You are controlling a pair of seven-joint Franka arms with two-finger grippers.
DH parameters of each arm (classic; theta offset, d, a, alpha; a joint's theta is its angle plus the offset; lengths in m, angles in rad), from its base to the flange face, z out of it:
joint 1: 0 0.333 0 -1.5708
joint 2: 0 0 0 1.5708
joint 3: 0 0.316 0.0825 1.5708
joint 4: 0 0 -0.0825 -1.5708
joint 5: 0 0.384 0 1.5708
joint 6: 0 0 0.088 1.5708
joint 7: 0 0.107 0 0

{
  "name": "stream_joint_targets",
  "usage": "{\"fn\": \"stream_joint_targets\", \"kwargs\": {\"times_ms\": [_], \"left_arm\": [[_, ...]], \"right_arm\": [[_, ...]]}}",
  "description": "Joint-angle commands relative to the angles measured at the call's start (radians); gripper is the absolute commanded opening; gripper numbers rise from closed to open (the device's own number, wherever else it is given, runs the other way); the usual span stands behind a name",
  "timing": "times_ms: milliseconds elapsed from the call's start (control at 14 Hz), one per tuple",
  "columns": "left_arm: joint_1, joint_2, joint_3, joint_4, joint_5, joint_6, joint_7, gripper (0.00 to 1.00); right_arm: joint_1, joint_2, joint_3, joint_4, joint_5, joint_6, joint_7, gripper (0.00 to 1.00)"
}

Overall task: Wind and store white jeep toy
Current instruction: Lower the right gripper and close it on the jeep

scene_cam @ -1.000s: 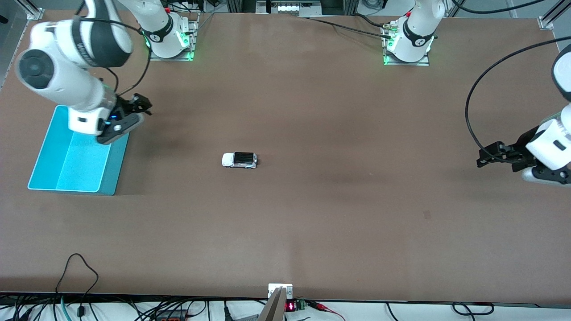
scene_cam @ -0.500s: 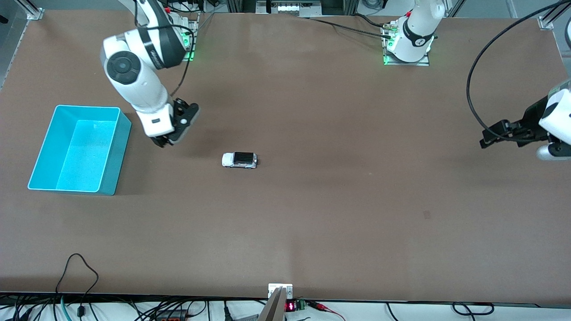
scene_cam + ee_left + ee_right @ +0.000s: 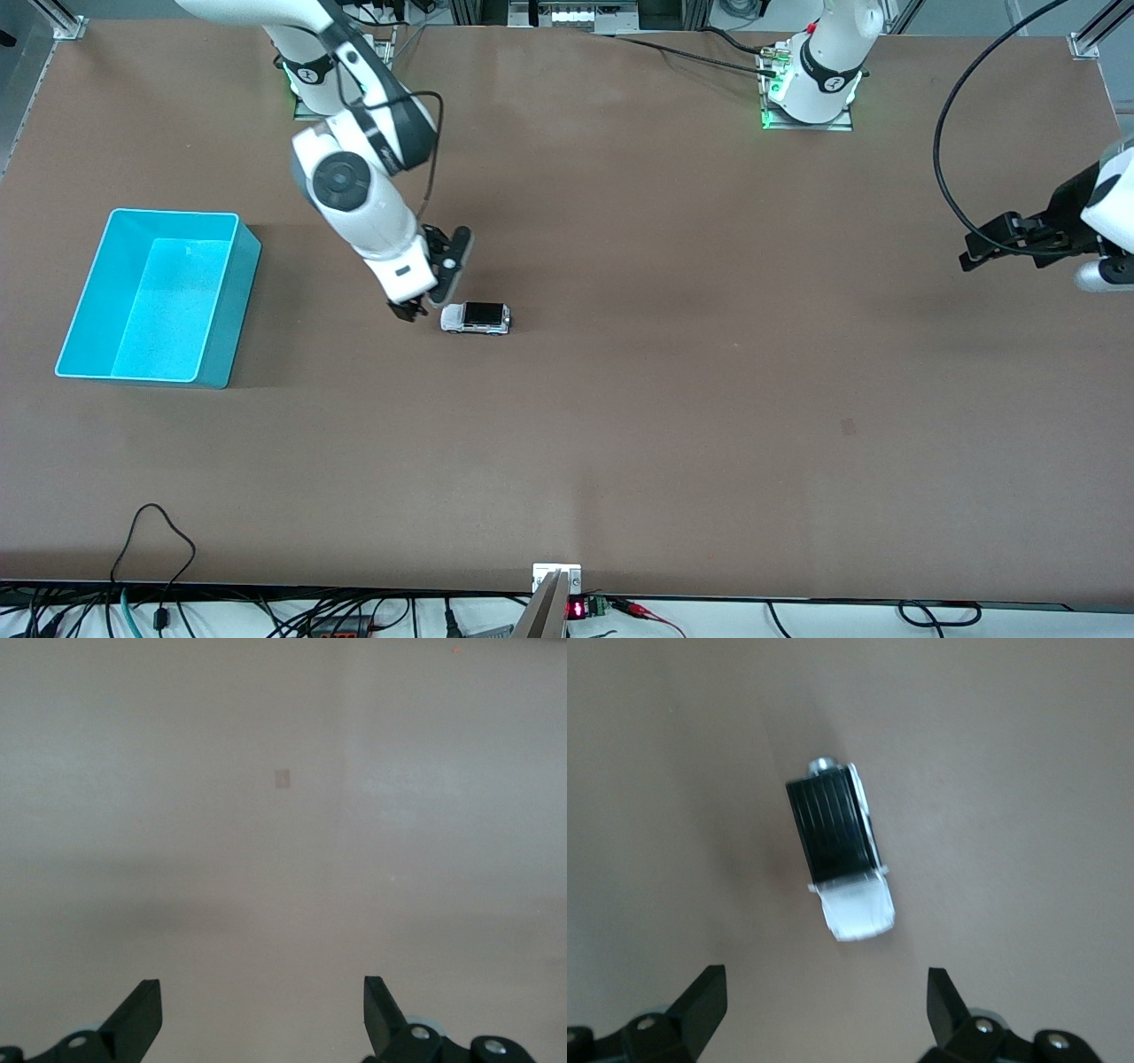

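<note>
A: Front view: the white jeep toy (image 3: 476,317) sits on the counter (image 3: 620,425) near the middle of the frame, a bit left of center. The right pincer (image 3: 416,308) is just beside its white hood end, still well above the counter, jaws spread, gripping nothing.

B: Step?

A: Approach for the first grasp, judging by that. Nothing wound, nothing stored. The right wrist view shows the jeep (image 3: 840,855) lying ahead of the fingertips (image 3: 704,997) and angled between them, not yet inside the jaws.

B: Left pincer (image 3: 983,251)?

A: At the right edge of the frame, waiting over bare counter, jaws released wide, holding nothing.

B: Next move?

A: Probably shift the right pincer over the roof, square it to the body, lower, close on the sides. Then wind it. The cyan bin (image 3: 232,292) sits at the left of the frame, well apart from the jeep, for storing.
</note>
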Motion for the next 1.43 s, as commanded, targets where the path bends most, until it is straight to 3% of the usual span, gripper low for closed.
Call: {"fn": "stream_joint_targets", "kwargs": {"times_ms": [0,571,1000,1357], "left_arm": [[0.001,-0.057,0.0,-0.066,-0.005,0.023,0.033,1.0],[0.001,-0.055,-0.001,-0.05,-0.007,0.008,0.015,1.0],[0.002,-0.06,0.002,-0.032,-0.005,-0.023,0.029,1.0],[0.002,-0.061,0.002,-0.034,-0.004,-0.023,0.03,1.0]], "right_arm": [[0.087,0.09,-0.054,0.064,-0.056,0.012,0.064,1.0],[0.142,0.186,-0.1,0.103,-0.119,0.092,0.098,1.0],[0.145,0.213,-0.107,0.14,-0.277,0.094,0.088,1.0],[0.179,0.226,-0.107,0.155,-0.268,0.111,0.1,1.0]]}}
